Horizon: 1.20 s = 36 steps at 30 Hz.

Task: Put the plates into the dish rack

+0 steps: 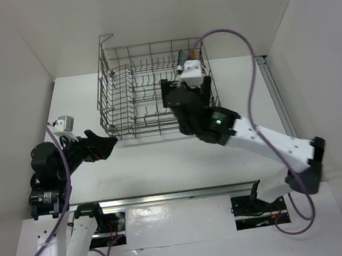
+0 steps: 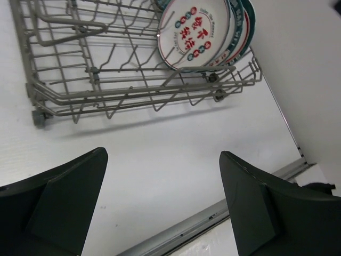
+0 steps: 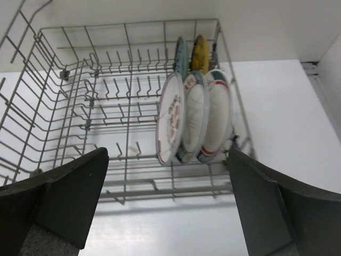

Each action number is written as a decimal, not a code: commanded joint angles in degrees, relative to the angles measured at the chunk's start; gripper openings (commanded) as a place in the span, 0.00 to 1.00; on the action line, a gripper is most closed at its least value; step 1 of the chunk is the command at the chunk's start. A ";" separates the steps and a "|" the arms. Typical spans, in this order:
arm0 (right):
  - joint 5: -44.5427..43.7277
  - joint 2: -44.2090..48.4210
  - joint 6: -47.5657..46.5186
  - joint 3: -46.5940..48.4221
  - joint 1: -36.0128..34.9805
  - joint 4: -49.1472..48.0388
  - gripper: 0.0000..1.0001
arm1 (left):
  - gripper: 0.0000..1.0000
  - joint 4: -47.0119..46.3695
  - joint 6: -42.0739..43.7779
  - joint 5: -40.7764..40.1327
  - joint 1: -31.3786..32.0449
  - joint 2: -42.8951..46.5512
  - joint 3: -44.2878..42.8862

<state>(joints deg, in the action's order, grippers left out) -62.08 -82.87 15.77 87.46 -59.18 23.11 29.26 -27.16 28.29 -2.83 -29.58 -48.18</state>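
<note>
The grey wire dish rack [image 1: 136, 89] stands at the back of the table. In the right wrist view three white plates [image 3: 194, 114] with green rims and red marks stand on edge between tines at the rack's [image 3: 80, 106] right end. A small teal plate [image 3: 180, 56] and a small yellow-brown plate [image 3: 200, 53] stand behind them. My right gripper [image 3: 168, 202] is open and empty, high over the rack, facing the plates; it also shows in the top view [image 1: 185, 93]. My left gripper [image 1: 102, 144] is open and empty over the table, left of the rack's front. The left wrist view shows the plates [image 2: 194, 33].
White walls close in the table on the left, back and right. A metal rail [image 1: 166, 197] runs along the near edge, and another [image 1: 276, 98] along the right side. A purple cable [image 1: 243, 53] loops above the right arm.
</note>
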 commanded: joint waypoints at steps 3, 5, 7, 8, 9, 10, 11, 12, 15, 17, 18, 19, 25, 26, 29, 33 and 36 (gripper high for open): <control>-8.32 16.58 6.01 -3.70 -7.25 20.53 1.00 | 1.00 3.97 1.23 -7.54 0.11 0.14 -6.57; -6.74 22.03 10.15 -6.23 -7.27 28.72 1.00 | 1.00 4.67 1.23 -9.13 0.11 0.75 -7.19; -6.03 26.42 11.64 -8.87 -7.27 33.72 1.00 | 1.00 5.81 1.23 -11.23 0.11 1.28 -7.71; -6.03 27.49 13.48 -10.71 -7.27 36.19 1.00 | 1.00 5.81 1.75 -11.85 0.11 1.28 -7.71; -6.03 28.54 14.80 -11.43 -7.27 38.30 1.00 | 1.00 5.81 1.76 -12.64 0.11 1.98 -7.71; -6.03 30.21 17.69 -11.96 -7.27 40.41 1.00 | 1.00 6.33 2.28 -14.39 0.63 1.99 -7.71; -6.03 31.01 19.63 -11.96 -7.27 44.96 1.00 | 1.00 6.34 2.28 -15.36 0.63 1.99 -7.71; -6.03 31.97 21.04 -11.96 -7.27 46.65 1.00 | 1.00 6.34 2.28 -15.98 0.63 1.99 -7.71; -5.42 36.45 22.20 -11.44 -7.27 48.69 1.00 | 1.00 6.34 2.81 -17.31 1.16 2.51 -6.58; -4.27 39.78 21.14 -10.91 -7.27 48.69 1.00 | 1.00 6.34 2.81 -18.36 1.68 3.12 -5.96; -4.27 40.59 21.14 -10.91 -7.27 48.69 1.00 | 1.00 6.34 2.81 -18.36 1.69 3.13 -5.96; -3.66 41.20 20.45 -10.30 -7.27 48.69 1.00 | 1.00 6.34 2.81 -18.88 1.69 3.13 -5.96; -3.66 40.60 18.16 -8.97 -5.25 49.22 1.00 | 1.00 6.34 3.34 -24.51 3.62 2.87 -6.39; -3.66 39.90 17.46 -8.45 -4.55 49.22 1.00 | 1.00 6.34 3.34 -24.51 3.62 2.26 -7.44; -3.66 39.89 16.05 -8.45 -4.54 48.61 1.00 | 1.00 6.34 3.34 -23.91 3.62 1.19 -8.50; -3.66 41.03 16.05 -7.92 -4.54 48.08 1.00 | 1.00 6.34 3.34 -23.90 3.62 1.19 -8.51; -3.66 41.56 16.57 -7.92 -4.54 48.08 1.00 | 1.00 6.34 3.34 -23.90 3.62 1.19 -8.51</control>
<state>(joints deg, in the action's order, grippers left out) -65.12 -42.28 32.49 77.69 -64.07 69.73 37.01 -25.30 4.82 0.54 -28.64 -54.57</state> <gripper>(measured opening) 0.999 0.999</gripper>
